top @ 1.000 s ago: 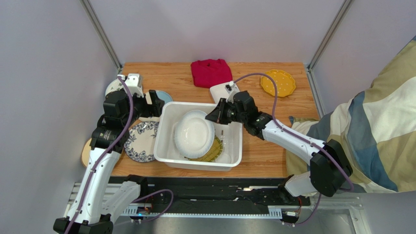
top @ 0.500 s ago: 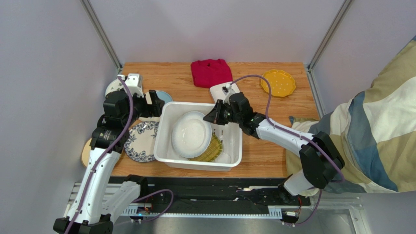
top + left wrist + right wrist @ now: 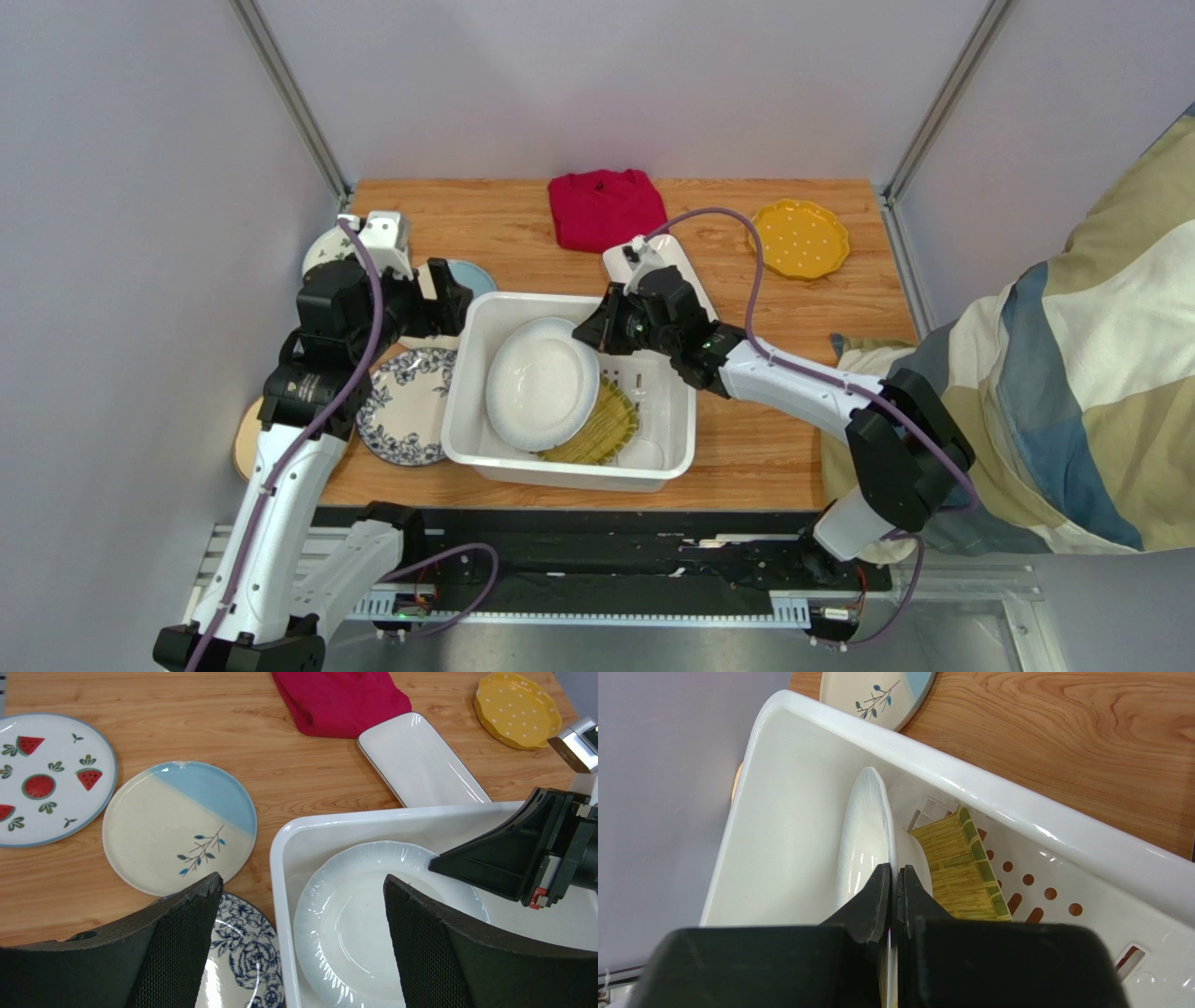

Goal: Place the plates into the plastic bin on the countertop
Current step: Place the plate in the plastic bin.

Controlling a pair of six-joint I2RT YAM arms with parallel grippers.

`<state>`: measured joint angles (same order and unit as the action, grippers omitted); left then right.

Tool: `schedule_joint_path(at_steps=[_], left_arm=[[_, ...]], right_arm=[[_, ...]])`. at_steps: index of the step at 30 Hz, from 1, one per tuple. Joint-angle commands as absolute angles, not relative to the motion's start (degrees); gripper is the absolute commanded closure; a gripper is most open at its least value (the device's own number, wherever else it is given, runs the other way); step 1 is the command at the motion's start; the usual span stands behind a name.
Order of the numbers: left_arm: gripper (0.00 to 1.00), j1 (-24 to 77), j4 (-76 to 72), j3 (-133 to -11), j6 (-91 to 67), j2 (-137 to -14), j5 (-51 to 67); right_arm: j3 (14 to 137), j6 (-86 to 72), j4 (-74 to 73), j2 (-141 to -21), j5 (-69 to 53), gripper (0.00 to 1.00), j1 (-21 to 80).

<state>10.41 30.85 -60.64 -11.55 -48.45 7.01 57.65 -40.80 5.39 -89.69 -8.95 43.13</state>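
Note:
My right gripper [image 3: 603, 328] is shut on the rim of a white round plate [image 3: 537, 381] and holds it tilted inside the white plastic bin [image 3: 561, 473]; its jaws pinch the plate edge [image 3: 870, 819] in the right wrist view. A greenish woven-look plate [image 3: 608, 424] lies in the bin under it. My left gripper [image 3: 298, 910] is open and empty above the bin's left wall. On the countertop [image 3: 758, 434] lie a blue floral plate [image 3: 399, 406], a cream-and-blue sprig plate [image 3: 179, 826], a watermelon plate [image 3: 45, 777], a white rectangular plate [image 3: 421, 763] and a yellow scalloped plate [image 3: 798, 237].
A folded red cloth [image 3: 606, 206] lies at the back centre. A tan round dish [image 3: 247, 434] sits at the left edge under the left arm. Grey walls close the table on three sides. A plaid cloth lies heaped at the right.
My right gripper has moved left and slightly back with the white round plate, which now leans further to the left in the bin. The left arm has not moved.

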Motion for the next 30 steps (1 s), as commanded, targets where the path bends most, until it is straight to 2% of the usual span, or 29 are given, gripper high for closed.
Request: schedule_joint_path(at_steps=[1,6,15,21,25,30], left_arm=[[0.11,10.6,29.4,-60.5,-11.3,-48.3,7.4],[0.11,10.7,29.4,-60.5,-11.3,-48.2,7.5],[0.11,10.8,29.4,-60.5,-11.3,-48.1,7.5],[0.11,10.8,29.3,-60.4,-11.3,-48.3,7.6],[0.11,10.9,29.3,-60.4,-11.4,-48.2,7.6],[0.11,11.2,29.3,-60.4,-11.4,-48.3,7.8]], right_arm=[[58.5,-37.2,1.6,-93.0,-5.4,1.0,47.0],[58.7,-35.4,-2.5,-94.1,-2.0,1.0,48.0],[56.7,-34.1,-3.2,-96.5,-0.4,0.89,48.4],[56.2,-33.0,-1.8,-98.3,-0.1,0.75,48.3],[56.2,-32.7,-1.5,-97.8,-0.4,0.54,48.3],[56.2,-31.6,-2.5,-96.3,-0.4,0.44,48.3]])
